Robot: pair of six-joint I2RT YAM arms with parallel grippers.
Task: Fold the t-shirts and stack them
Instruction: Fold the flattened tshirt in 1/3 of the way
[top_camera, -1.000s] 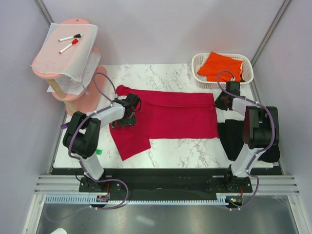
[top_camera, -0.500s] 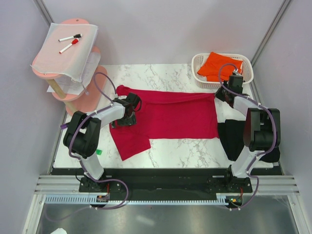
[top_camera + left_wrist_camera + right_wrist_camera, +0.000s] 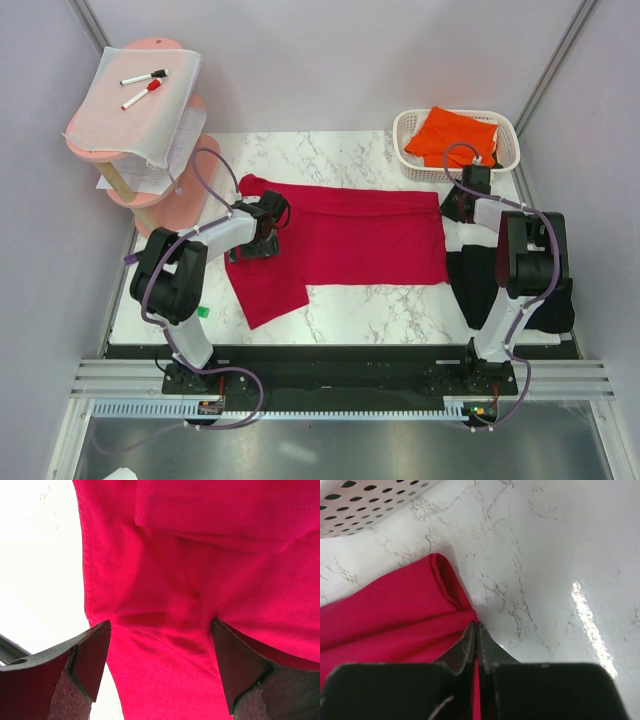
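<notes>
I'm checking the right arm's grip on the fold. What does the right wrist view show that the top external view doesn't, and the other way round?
Only the right wrist: the right gripper pinched shut on a thin edge of the red t-shirt, beside its folded corner. Only the top external: the orange t-shirt in the white basket, the black t-shirt at the marble table's right edge, the left gripper over the red t-shirt's left part, the pink stand with markers. Both: the red t-shirt, the white basket, the marble table.
</notes>
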